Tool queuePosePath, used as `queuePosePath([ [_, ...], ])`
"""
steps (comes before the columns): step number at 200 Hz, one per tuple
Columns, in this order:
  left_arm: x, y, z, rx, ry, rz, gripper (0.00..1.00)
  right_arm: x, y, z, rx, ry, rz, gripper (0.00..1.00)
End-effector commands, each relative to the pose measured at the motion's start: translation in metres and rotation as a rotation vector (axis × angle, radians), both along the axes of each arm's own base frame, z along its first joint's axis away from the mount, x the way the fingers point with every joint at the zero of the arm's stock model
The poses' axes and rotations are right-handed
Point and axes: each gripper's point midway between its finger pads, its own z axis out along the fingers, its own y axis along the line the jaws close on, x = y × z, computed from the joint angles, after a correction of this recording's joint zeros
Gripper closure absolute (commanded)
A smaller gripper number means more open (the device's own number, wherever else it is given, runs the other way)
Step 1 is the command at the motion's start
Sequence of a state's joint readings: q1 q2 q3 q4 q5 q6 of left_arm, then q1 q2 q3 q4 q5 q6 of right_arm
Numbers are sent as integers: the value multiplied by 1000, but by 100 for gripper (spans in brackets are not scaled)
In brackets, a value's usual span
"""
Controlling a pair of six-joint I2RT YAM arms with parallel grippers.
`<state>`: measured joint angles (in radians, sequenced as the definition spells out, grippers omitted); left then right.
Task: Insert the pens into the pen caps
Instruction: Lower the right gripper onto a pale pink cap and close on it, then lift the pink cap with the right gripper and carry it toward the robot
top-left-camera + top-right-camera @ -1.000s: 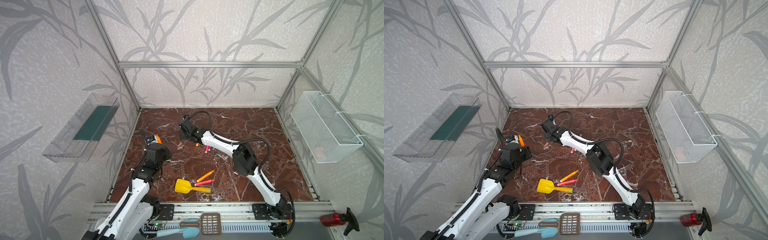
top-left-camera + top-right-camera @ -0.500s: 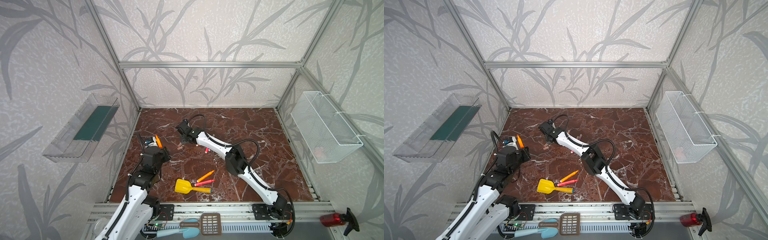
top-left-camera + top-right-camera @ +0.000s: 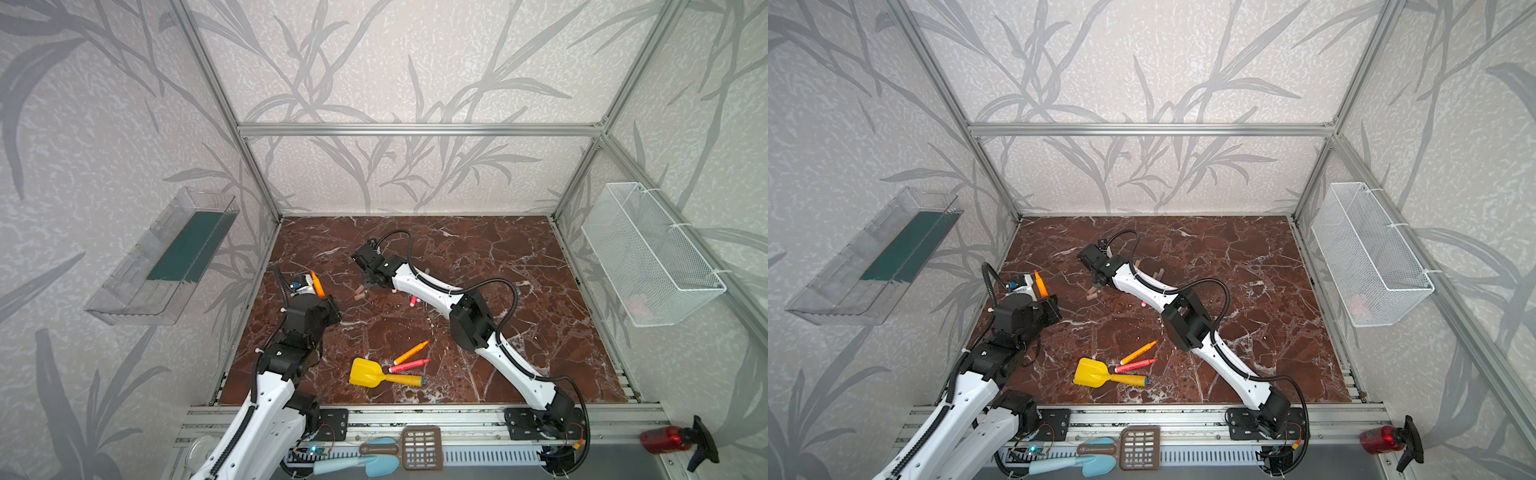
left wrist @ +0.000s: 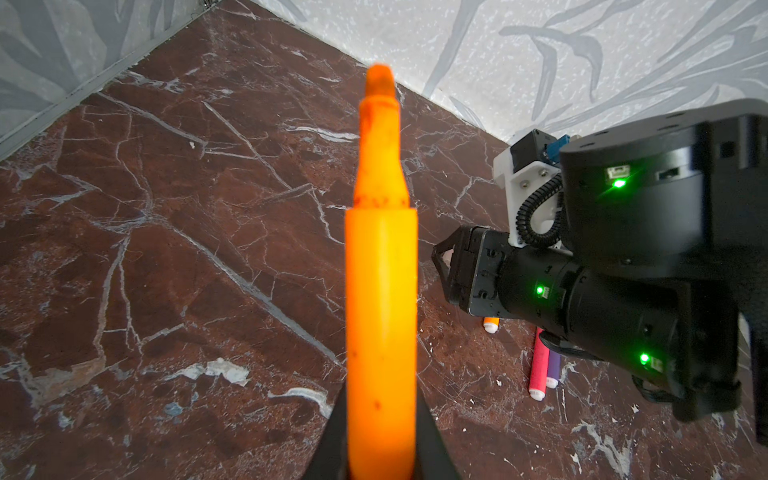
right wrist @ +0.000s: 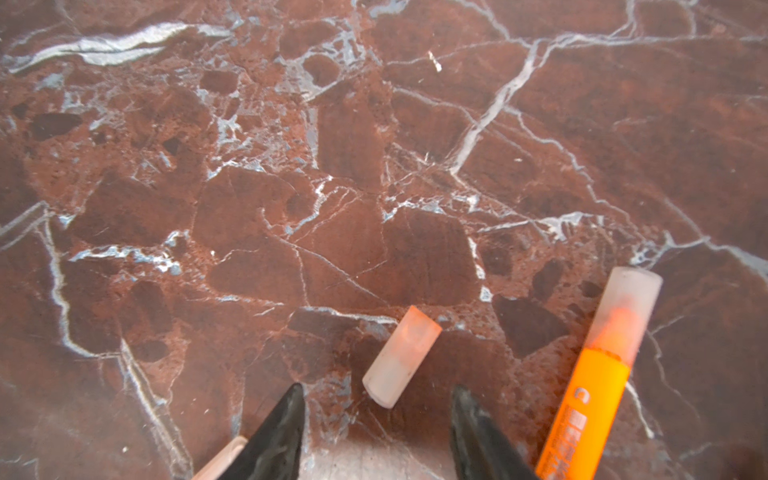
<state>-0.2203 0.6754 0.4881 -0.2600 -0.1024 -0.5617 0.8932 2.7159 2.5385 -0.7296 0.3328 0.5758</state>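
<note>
Orange plastic, uncapped: the left claw [image 4: 381,457] is pressed together on an orange pen [image 4: 381,291], bare tip pointing up. Position: well apart from the yellow shovel [image 3: 374,374], up and to its left in both top views.

Right claw [image 5: 376,415]: fingers spread, one on either side of a loose cap [image 5: 401,355] that lies flat on the tabletop [image 5: 249,208]. No contact visible yet. This spot is well beyond the shovel, toward the back wall. A second cap [image 5: 220,461] lies just outside one finger.

Done, as far as shown: one capped orange pen [image 5: 598,374] just beside the right claw, pale cap seated over its tip.

Left to do:
- the pen in the left claw;
- a second orange pen [image 3: 410,352] and a pink-red pen [image 3: 409,365], just beside the shovel's handle, both with bare tips;
- a second pink-red pen [image 4: 538,365] and a purple pen [image 4: 552,368] under the right arm, well beyond the shovel. Only their white butt ends show, so cannot tell whether they are capped.

Judgement: early stage, one pen confirmed. Likely step in hand is picking up the cap for the raised pen.
</note>
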Motion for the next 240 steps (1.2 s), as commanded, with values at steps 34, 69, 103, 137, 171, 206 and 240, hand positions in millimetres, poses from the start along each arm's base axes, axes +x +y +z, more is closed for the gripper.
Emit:
queuePosePath([
  [34, -3, 0, -6, -16, 9, 5, 100, 12, -10, -14, 10, 10, -69, 48],
  [69, -3, 0, -4, -20, 5, 0, 100, 14, -13, -21, 20, 24, -99, 49],
  [103, -3, -1, -4, -22, 3, -2, 100, 14, -12, -24, 26, 29, -101, 59],
  [137, -4, -1, -3, -25, 1, -6, 100, 14, -14, -25, 20, 29, -104, 65],
  [171, -5, -2, -3, -27, 0, -10, 100, 13, -13, -26, 22, 33, -100, 77],
  [206, -5, -4, -3, -32, 1, -18, 100, 7, -10, -21, 31, 35, -88, 84],
  [240, -4, -8, -5, -41, 6, -39, 100, -2, -3, 1, 47, 32, -51, 89],
])
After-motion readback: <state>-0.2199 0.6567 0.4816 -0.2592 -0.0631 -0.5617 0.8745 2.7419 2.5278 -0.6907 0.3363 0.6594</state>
